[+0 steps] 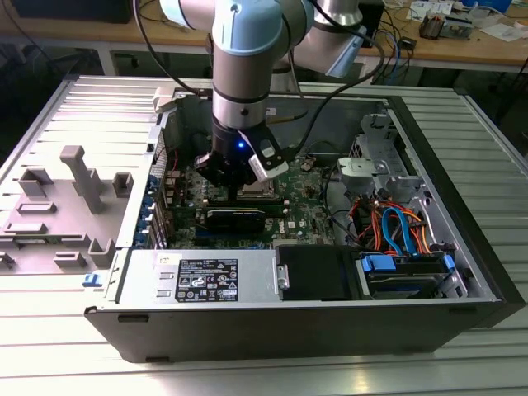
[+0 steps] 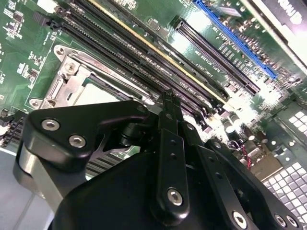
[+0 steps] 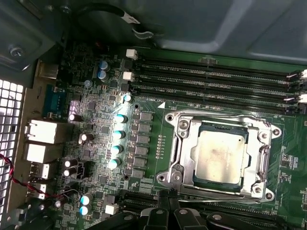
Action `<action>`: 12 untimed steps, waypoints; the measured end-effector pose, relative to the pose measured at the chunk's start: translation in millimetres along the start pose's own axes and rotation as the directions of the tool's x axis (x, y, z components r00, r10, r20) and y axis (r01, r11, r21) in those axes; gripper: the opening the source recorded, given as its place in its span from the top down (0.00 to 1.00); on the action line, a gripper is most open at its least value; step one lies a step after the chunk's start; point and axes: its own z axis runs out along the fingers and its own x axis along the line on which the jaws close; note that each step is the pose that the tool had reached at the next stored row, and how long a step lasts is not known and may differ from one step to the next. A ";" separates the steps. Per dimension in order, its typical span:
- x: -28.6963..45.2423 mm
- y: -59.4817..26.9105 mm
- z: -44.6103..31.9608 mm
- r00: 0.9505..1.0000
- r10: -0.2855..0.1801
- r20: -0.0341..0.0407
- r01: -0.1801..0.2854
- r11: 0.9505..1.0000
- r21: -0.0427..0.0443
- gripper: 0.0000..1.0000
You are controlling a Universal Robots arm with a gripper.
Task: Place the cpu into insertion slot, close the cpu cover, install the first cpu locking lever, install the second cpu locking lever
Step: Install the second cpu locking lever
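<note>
1. My arm (image 1: 239,74) reaches straight down into the open computer case (image 1: 429,322), and my pincer (image 1: 233,172) hangs low over the green board (image 1: 305,214), just beside the chip socket.
2. In the second wrist view my pincer (image 2: 168,98) ends in two dark fingers (image 2: 169,112) that lie together at the tip; I see nothing clamped between them.
3. That tip sits right at the edge of the socket, next to the long black memory slots (image 2: 144,52), with the blue slot (image 2: 235,43) farther off.
4. In the first wrist view the cpu (image 3: 218,155) lies flat in its socket, its dull silver top facing up.
5. The cpu cover (image 3: 180,143), a thin silver frame, lies down flat around the chip, whose top shows through the open window.
6. A thin metal lever (image 3: 211,194) runs along the socket side nearest my fingers (image 3: 184,215); I cannot tell whether it is latched.
7. Rows of small round capacitors (image 3: 117,139) stand beside the socket, and memory slots (image 3: 211,76) run along its far side.
8. In the exterior view a silver power supply box (image 1: 198,276) lies at the near edge of the case, and blue and orange cables (image 1: 396,227) bunch toward the exterior view's right.
9. A grey plastic fixture (image 1: 74,194) stands on the table outside the case, at the exterior view's left.
</note>
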 end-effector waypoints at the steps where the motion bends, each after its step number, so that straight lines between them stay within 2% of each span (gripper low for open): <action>1: 0.0 0.0 0.1 1.000 0.000 0.000 0.000 1.000 -0.002 0.89; 7: 0.0 0.0 0.4 1.000 0.000 0.001 0.000 1.000 -0.005 0.89; 10: 0.5 0.1 1.5 1.000 -0.001 0.002 0.001 1.000 -0.016 0.89; 12: 0.6 0.1 2.3 1.000 -0.001 0.003 0.001 1.000 -0.019 0.89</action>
